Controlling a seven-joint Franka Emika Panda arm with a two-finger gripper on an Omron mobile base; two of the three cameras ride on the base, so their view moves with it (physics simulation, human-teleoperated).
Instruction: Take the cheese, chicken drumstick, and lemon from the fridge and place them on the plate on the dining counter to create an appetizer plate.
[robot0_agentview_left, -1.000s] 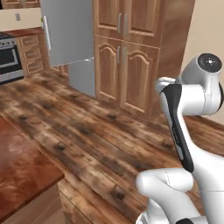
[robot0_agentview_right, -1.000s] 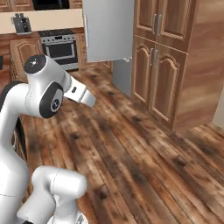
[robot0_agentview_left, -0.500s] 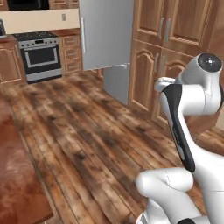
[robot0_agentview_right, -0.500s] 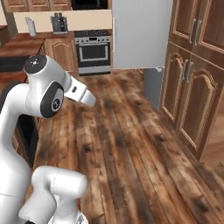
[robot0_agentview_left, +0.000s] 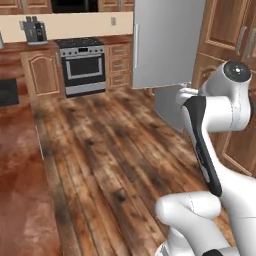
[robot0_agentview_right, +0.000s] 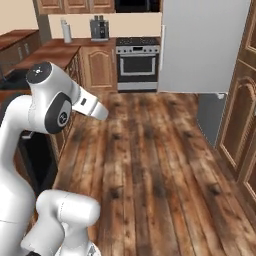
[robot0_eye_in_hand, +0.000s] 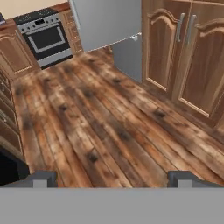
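Observation:
The fridge's light-grey door (robot0_agentview_left: 167, 42) stands swung open ahead, also seen in the right base view (robot0_agentview_right: 202, 45) and at the top of the hand view (robot0_eye_in_hand: 107, 19). Its inside is hidden behind that door, so the cheese, chicken drumstick and lemon are out of sight. The glossy reddish-brown dining counter (robot0_agentview_left: 20, 200) runs along the left edge; the plate is out of view. My gripper (robot0_eye_in_hand: 116, 178) is open over the wooden floor, its fingertips (robot0_eye_in_hand: 43, 178) wide apart with nothing between them. The arm is folded close to the base.
A steel stove (robot0_agentview_left: 82, 65) (robot0_agentview_right: 137, 62) stands against the back wall left of the fridge. Tall brown cupboards (robot0_eye_in_hand: 183, 65) line the right side. A coffee machine (robot0_agentview_right: 99, 27) and a paper roll (robot0_agentview_right: 66, 31) sit on the back counter. Open plank floor (robot0_agentview_right: 150, 165) lies ahead.
The whole picture has shifted: the base has turned, bringing the stove and back wall into the middle and the fridge door to the right. The arm keeps the same pose.

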